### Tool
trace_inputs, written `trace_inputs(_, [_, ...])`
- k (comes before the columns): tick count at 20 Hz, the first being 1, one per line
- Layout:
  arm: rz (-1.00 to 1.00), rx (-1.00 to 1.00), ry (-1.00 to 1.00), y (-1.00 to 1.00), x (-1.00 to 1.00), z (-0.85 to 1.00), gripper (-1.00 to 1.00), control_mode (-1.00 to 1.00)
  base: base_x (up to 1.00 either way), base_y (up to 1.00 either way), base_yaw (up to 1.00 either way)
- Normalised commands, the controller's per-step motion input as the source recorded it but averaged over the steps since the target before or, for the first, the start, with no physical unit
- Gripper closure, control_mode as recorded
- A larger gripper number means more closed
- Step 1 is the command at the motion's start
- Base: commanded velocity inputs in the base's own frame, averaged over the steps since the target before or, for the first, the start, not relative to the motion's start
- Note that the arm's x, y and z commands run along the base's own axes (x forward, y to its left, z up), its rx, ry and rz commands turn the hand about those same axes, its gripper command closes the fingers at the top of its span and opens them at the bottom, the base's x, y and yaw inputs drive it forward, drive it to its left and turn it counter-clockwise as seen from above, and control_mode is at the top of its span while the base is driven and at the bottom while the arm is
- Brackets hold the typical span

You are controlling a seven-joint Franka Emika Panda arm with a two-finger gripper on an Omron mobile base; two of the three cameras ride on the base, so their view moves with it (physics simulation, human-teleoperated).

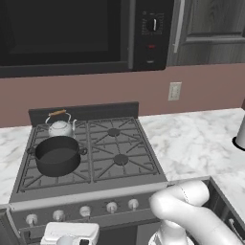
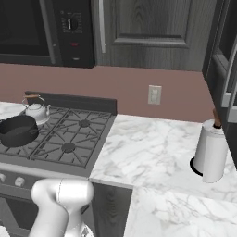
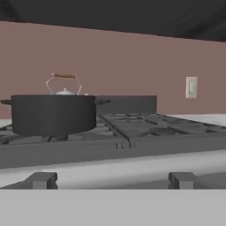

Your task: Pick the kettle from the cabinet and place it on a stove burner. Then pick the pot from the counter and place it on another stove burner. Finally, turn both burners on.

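pot (image 1: 57,155) on front-left burner, kettle (image 1: 61,125) behind it, gripper (image 3: 112,180) wide apart

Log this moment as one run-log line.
kettle: rear-left burner | pot: front-left burner, before kettle | gripper: open, empty, low at stove front, facing pot | knobs: untouched | next: likely burners on

Matt dark pot (image 1: 57,155), veined marble counter (image 1: 191,139)
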Motion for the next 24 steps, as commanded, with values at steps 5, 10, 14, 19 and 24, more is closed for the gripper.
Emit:
trace_inputs(5, [0.03,0.0,0.0,0.25,0.09,-0.26,-1.0,-1.0,0.0,0.0,0.0])
trace_inputs(10, [0.02,0.0,0.0,0.2,0.1,-0.26,-1.0,-1.0,0.0,0.0,0.0])
trace_inputs(14, [0.01,0.0,-0.01,0.07,0.15,-0.23,-1.0,-1.0,0.0,0.0,0.0])
trace_inputs(19, [0.01,0.0,0.0,0.11,0.17,-0.26,-1.0,-1.0,0.0,0.0,0.0])
trace_inputs(24, [0.01,0.0,0.0,0.21,0.18,-0.21,-1.0,-1.0,0.0,0.0,0.0])
